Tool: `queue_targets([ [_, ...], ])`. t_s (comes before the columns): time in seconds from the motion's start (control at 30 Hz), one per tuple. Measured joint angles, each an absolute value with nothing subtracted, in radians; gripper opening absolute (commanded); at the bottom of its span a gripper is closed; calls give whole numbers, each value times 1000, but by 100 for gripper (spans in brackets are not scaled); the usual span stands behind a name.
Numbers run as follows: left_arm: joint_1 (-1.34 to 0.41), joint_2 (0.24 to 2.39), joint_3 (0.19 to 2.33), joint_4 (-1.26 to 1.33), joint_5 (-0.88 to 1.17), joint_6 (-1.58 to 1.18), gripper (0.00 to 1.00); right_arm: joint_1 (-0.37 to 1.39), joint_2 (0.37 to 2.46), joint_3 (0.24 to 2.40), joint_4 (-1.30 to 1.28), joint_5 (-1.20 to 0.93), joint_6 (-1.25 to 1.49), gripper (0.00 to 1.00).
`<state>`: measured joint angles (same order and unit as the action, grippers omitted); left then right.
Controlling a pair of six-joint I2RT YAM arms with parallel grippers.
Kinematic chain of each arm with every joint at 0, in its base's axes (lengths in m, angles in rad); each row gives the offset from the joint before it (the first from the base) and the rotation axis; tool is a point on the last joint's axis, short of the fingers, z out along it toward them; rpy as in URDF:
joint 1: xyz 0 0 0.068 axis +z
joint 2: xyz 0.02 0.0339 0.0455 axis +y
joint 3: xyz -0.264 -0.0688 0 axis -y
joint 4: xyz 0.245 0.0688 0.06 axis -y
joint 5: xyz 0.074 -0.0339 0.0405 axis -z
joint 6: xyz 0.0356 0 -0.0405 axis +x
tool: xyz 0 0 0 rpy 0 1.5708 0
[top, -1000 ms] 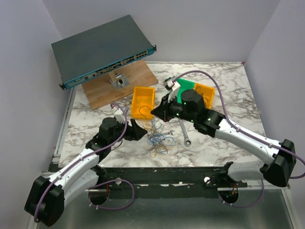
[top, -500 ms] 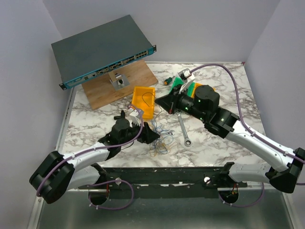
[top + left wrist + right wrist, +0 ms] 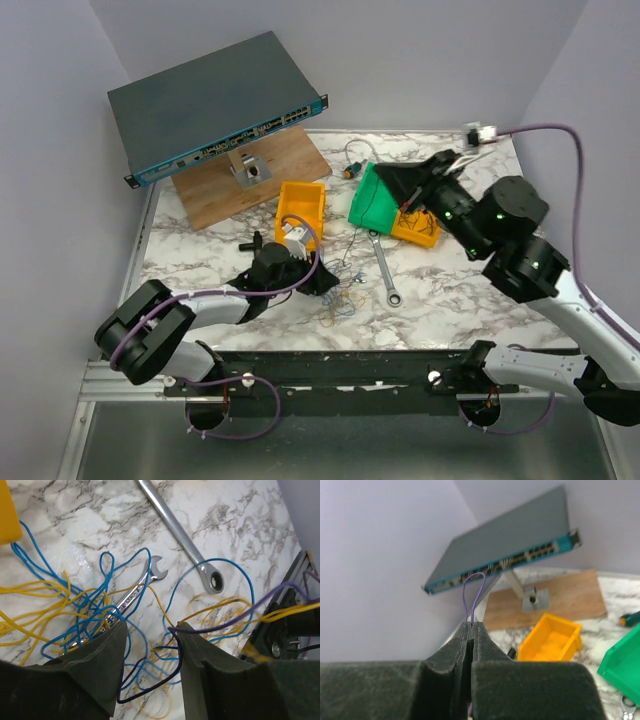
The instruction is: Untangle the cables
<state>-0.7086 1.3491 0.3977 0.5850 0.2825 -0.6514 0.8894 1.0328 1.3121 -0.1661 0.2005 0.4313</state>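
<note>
The cables (image 3: 338,297) are a loose tangle of thin blue and yellow wires (image 3: 90,605) on the marble table near its front edge. My left gripper (image 3: 322,283) lies low at the tangle's left side. Its jaws (image 3: 150,630) stand open, and a dark purple wire (image 3: 150,680) loops through the gap and runs off right over one finger. My right gripper (image 3: 392,178) is raised above the green bin (image 3: 372,203). It is shut (image 3: 472,624) on a thin purple wire, whose small loop (image 3: 474,592) sticks out past the tips.
A long silver wrench (image 3: 384,268) lies right of the tangle, and a small wrench (image 3: 137,592) sits under the wires. Yellow bins (image 3: 300,212) (image 3: 420,228) flank the green one. A network switch (image 3: 215,105) rests on a wooden board (image 3: 255,175) at back left. A screwdriver (image 3: 352,170) lies behind.
My right gripper has risen and swung back to the right, away from the tangle, still shut on the purple wire. My left gripper has slid right into the wires and its jaws have narrowed.
</note>
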Motion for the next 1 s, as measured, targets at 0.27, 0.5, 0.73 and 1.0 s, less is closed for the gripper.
queue_targets([
  [0.27,-718,1415,353,628,279,-670,20,889,950,1389,-178,453,345,1],
  [0.5,-718,1275,318,532,218,-656,14,889,940,1388,-192,676,259,1],
  [0.73,-718,999,310,355,120,-628,12,889,924,1374,-193,810,185,1],
  [1.0,-718,834,333,165,49,-578,12,889,954,1325,-330,725,216,1],
])
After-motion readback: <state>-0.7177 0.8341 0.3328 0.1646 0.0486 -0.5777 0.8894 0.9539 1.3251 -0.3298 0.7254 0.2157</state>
